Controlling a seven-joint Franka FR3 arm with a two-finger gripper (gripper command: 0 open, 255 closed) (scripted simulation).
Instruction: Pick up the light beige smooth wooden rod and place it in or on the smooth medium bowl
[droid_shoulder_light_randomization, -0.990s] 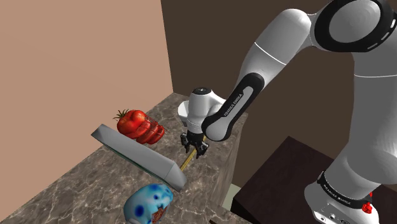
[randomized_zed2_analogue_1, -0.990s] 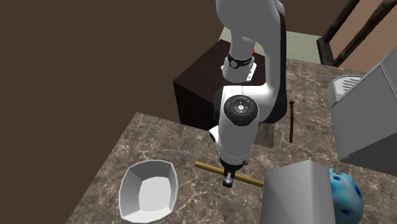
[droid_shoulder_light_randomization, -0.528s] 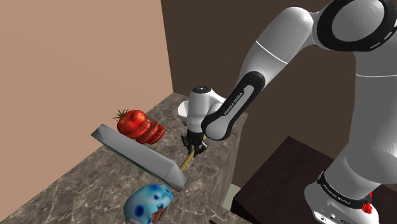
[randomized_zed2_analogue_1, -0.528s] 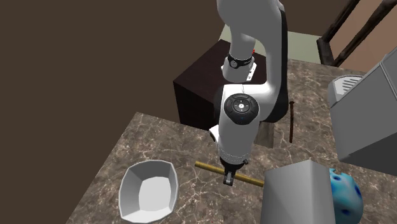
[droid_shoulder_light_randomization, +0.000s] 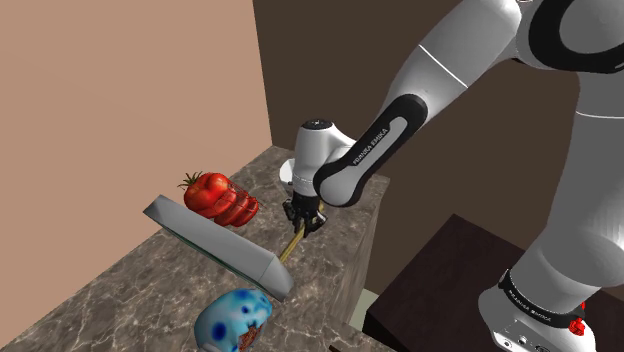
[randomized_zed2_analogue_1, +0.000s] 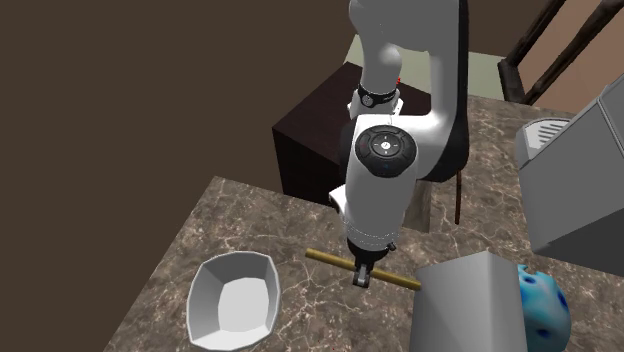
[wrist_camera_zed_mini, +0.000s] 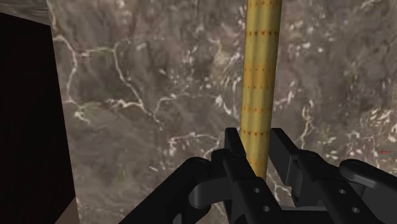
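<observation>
A yellowish-tan rod is clamped crosswise in my black gripper, just above the marbled counter. In the wrist view the rod runs straight out from between the two fingers, which press on it from both sides. In the shoulder view the gripper hangs over the counter top with the rod slanting below it. The pale bowl stands on the counter toward the second exterior view's left of the gripper, about a hand's width away.
A slanted grey box lies close beside the rod, with a red ribbed vegetable behind it and a blue spotted object in front. A thin dark stick lies near the stand. A grey appliance stands at the right.
The fingers have closed on the rod. The hand has since risen a little, taking the rod with it.
</observation>
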